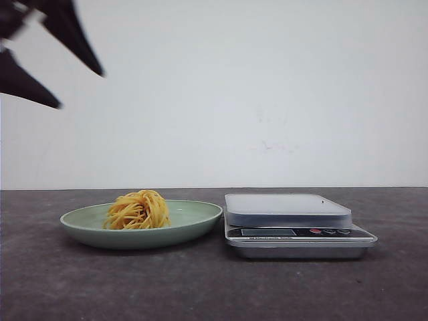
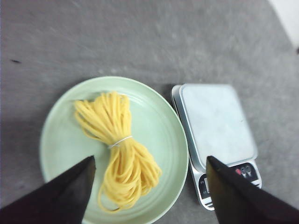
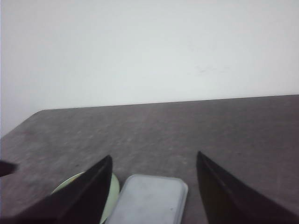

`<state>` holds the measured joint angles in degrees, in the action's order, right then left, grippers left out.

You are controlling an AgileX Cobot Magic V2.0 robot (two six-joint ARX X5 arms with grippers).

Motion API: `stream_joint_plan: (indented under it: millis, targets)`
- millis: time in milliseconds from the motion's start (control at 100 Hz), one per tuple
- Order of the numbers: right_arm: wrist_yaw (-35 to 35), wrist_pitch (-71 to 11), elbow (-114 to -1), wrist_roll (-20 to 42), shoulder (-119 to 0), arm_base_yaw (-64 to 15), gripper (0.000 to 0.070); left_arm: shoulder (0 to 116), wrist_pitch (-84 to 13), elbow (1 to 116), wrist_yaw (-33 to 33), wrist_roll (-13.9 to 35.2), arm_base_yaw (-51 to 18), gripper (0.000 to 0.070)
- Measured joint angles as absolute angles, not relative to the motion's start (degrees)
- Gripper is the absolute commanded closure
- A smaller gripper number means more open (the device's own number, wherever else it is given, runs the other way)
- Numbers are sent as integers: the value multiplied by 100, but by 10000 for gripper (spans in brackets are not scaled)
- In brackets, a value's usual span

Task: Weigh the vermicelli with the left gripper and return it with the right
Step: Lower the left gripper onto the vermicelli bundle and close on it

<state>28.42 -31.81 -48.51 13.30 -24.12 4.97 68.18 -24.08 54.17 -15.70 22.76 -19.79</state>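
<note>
Vermicelli (image 1: 138,210) on green plate (image 1: 194,221), scale (image 1: 294,231) at plate's 3 o'clock; left tool (image 2: 148,186) wide, empty; right tool (image 3: 154,186) wide, empty.

I could read no text anywhere; the scale (image 1: 299,227) bore a line of small print under its display (image 1: 268,232), too blurred for me to make out.

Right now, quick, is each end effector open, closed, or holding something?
Left end effector: open, holding nothing, above the vermicelli.
Right end effector: open, holding nothing.
</note>
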Motion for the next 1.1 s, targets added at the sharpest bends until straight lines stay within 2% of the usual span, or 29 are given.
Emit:
stream_joint_plan:
  millis: [240,440,760,880,990,1050,1100]
  targets:
    - [3013,-3483,-4860,1330,-2639,497,336,8576,-3527,6914,-893,2318,-2571,240]
    - [3035,-3564,-4860,1330,-2628,497,336,9664,-4134,7979,-810,2322,-2617,242]
    - [3100,-3686,-4860,1328,-2628,438,336,10700,-4713,8217,-727,2322,-2628,248]
    - [3124,-3758,-4860,1328,-2628,438,336,10840,-4644,8217,-722,2320,-2639,318]
    - [3131,-3833,-4860,1328,-2628,438,336,10910,-4547,8217,-722,2320,-2648,331]
    - [3133,-3833,-4860,1328,-2628,438,336,10954,-4536,8217,-725,2320,-2648,421]
    - [3133,-3833,-4860,1328,-2628,438,336,10997,-4523,8217,-725,2311,-2650,562]
